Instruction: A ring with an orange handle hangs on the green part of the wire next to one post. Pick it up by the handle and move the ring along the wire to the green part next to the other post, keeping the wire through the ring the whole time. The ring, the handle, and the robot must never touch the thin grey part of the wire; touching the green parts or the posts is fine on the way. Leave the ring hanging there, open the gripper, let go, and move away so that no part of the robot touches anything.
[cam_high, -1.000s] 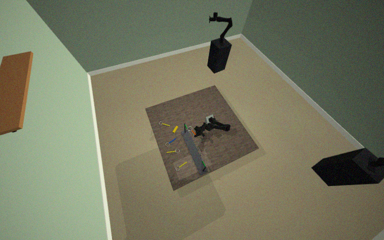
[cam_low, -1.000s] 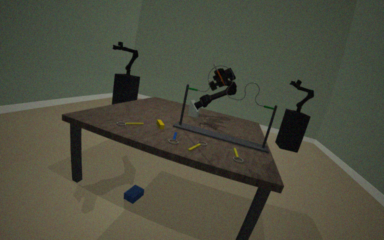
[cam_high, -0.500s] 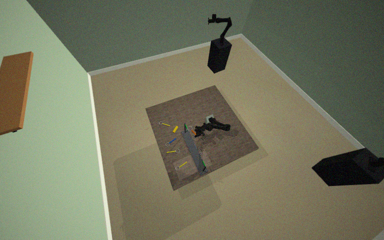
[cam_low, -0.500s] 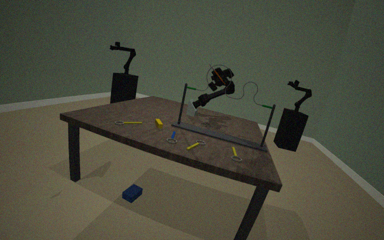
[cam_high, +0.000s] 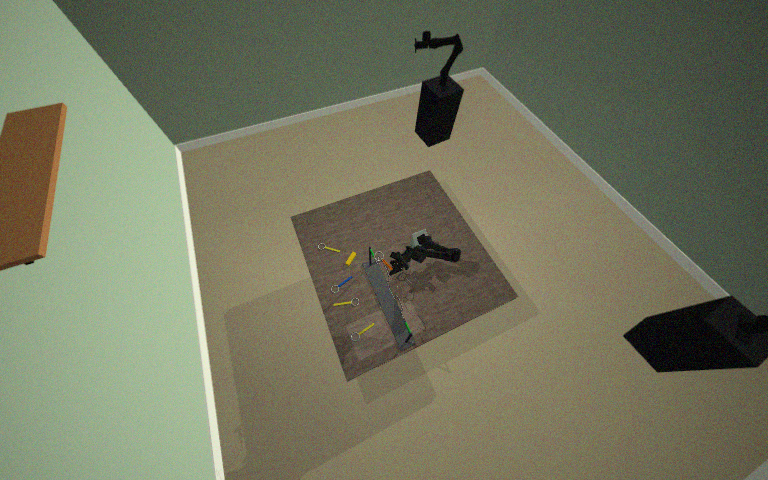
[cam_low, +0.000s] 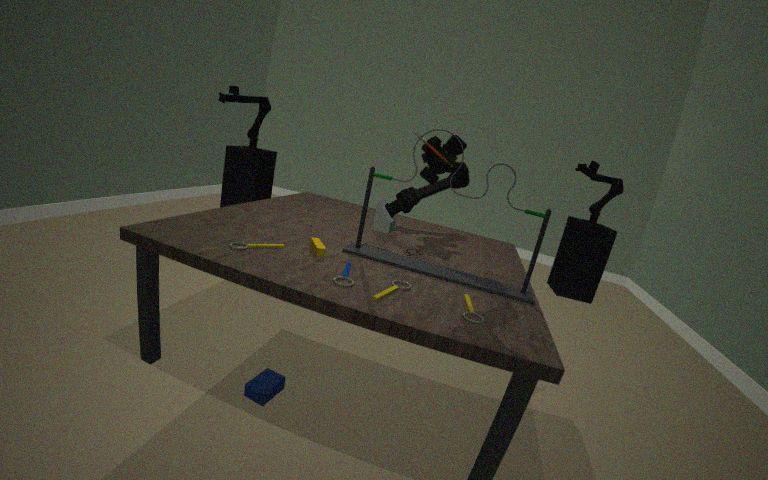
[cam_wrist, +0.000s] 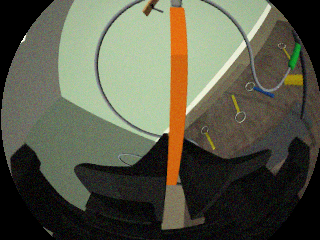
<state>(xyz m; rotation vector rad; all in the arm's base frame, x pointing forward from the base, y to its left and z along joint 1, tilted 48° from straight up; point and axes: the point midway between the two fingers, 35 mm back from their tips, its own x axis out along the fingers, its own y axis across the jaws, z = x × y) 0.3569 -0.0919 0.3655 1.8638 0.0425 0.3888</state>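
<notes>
Pale green walls (cam_high: 113, 237) (cam_low: 509, 101) (cam_wrist: 115, 70) surround your brown desk (cam_high: 362, 209) (cam_low: 254, 220) (cam_wrist: 225, 120), with a dark blue block (cam_low: 264, 386) on the floor at seven o'clock in the exterior view. Your end effector (cam_high: 391, 267) (cam_low: 441, 157) (cam_wrist: 170, 136) is clamped on the orange handle (cam_high: 386, 264) (cam_low: 434, 151) (cam_wrist: 178, 75), held above the desk. From the top, you see the ring (cam_high: 378, 251) at ten o'clock from the handle, near the green part (cam_high: 372, 253) (cam_low: 382, 176) (cam_wrist: 295, 56) by the first post (cam_high: 370, 257) (cam_low: 364, 209) (cam_wrist: 303, 90). In the exterior view, your handle slants from ten toward four o'clock across the big loop of the wire (cam_low: 501, 164) (cam_wrist: 97, 65). You can't tell whether the wire passes through the ring or touches it. The other post (cam_high: 408, 338) (cam_low: 536, 254), with its green part (cam_high: 407, 328) (cam_low: 535, 213), stands at five o'clock from your ring from the top, well apart. On the desk, beyond the grey base (cam_high: 385, 300) (cam_low: 436, 271) (cam_wrist: 285, 145) from your arm, lie a yellow block (cam_high: 351, 258) (cam_low: 318, 247) (cam_wrist: 293, 79), a blue-handled ring (cam_high: 344, 281) (cam_low: 347, 270) (cam_wrist: 262, 91) and three yellow-handled ones.
</notes>
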